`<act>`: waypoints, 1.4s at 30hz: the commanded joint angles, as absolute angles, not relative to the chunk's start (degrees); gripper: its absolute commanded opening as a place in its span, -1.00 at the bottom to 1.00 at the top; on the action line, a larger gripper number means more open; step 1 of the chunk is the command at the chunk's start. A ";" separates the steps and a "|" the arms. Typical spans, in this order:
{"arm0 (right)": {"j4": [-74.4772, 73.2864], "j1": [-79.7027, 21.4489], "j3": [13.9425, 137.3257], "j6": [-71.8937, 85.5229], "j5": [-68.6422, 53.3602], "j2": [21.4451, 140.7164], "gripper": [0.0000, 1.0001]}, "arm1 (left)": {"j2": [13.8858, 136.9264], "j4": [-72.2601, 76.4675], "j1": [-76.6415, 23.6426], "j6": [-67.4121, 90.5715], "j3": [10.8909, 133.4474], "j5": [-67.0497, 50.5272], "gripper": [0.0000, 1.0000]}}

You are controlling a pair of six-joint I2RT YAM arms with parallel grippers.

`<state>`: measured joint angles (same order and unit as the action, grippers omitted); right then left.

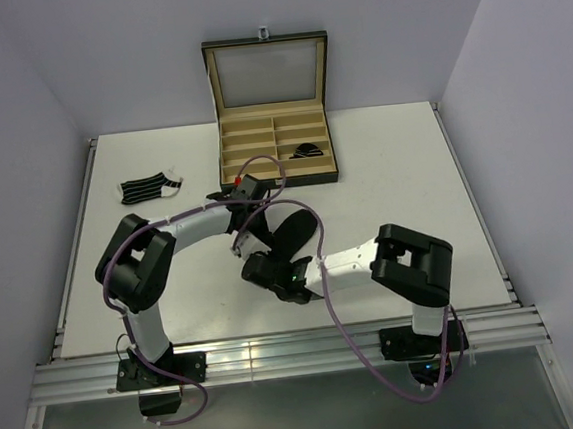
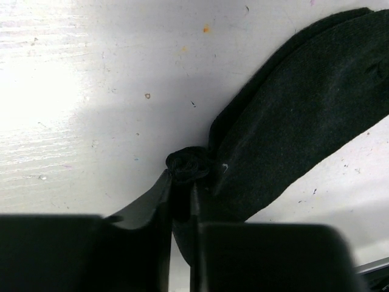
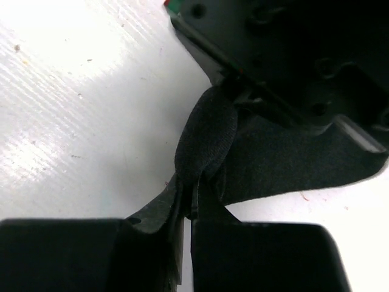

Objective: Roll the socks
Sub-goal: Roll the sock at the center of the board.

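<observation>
White table (image 1: 417, 213) is carrying everything. The black box (image 1: 279, 183) with tan lining is sitting at the middle of the far edge with its lid standing open. One rolled bundle (image 1: 308, 151), dark with pale stripes, is resting in a right-hand slot toward the box's near side, and the other slots are showing only lining as far as the top view is telling. The black sock (image 1: 293, 229) is lying flat around the table's middle, nearer the near edge than the box, between the two arms. It is looking light, limp and thin, and it is going to fold and bunch under any pinch, not hold a shape. It is not fragile and is likely sliding easily on the smooth top. The best hold is probably an end or hem edge, pinched through both layers so the roll is starting tight. The striped sock (image 1: 149, 189) is lying flat and untouched toward the far-left corner, well apart from both arms. The left gripper (image 2: 182, 182) is standing narrow, its jaws nipping a small wad of the black sock's edge. The right gripper (image 3: 187, 207) is clamping shut on a raised fold of the same sock, just beside the left one. The roll is barely forming, judging by how much fabric is lying flat.
</observation>
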<state>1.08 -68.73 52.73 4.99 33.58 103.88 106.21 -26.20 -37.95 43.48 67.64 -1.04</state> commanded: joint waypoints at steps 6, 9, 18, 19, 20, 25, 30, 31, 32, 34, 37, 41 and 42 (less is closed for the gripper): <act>1.74 -56.44 47.38 12.48 1.17 95.72 -1.00 | 101.35 -25.05 -37.53 44.47 63.90 1.58 -0.39; 2.89 -52.48 46.41 13.71 -8.30 94.75 -1.00 | 98.09 -23.12 -36.48 46.58 61.97 1.93 -0.11; 7.28 -43.16 46.67 18.54 -32.41 97.82 -1.00 | 86.67 -15.74 -32.17 55.80 51.08 3.34 0.68; 7.90 -42.63 46.67 19.94 -35.74 98.34 -1.00 | 85.96 -13.64 -31.99 56.25 50.28 3.17 0.70; 8.87 -42.10 46.41 20.82 -37.77 99.48 -1.00 | 84.56 -12.75 -31.99 57.21 49.40 2.38 0.72; 19.23 -37.37 43.08 28.98 -46.13 102.21 -1.00 | 82.44 -8.01 -32.17 60.29 44.75 -1.05 0.69; 23.99 -34.46 41.22 33.31 -48.25 104.76 -1.00 | 81.48 -7.21 -34.10 62.57 41.93 -1.32 0.63; 24.08 -34.19 40.87 33.83 -48.25 105.20 -1.00 | 81.47 -7.12 -35.06 63.27 41.49 -1.14 0.62; 24.52 -33.75 40.52 34.45 -48.43 105.38 -1.00 | 81.39 -6.51 -35.42 63.63 41.14 -1.23 0.60; 26.10 -33.23 39.64 36.21 -49.13 106.43 -1.00 | 81.47 -5.89 -36.47 64.68 39.99 -1.14 0.59; 28.38 -32.43 38.24 38.40 -49.92 107.49 -1.00 | 82.44 -5.10 -37.00 65.13 39.46 -1.32 0.57; 29.97 -31.82 37.70 39.64 -50.71 108.54 -1.00 | 83.76 -5.10 -37.27 65.21 39.64 -0.27 0.50; 29.45 -31.73 37.88 39.29 -50.71 108.72 -1.00 | 83.93 -5.10 -37.44 65.30 39.73 -0.26 0.48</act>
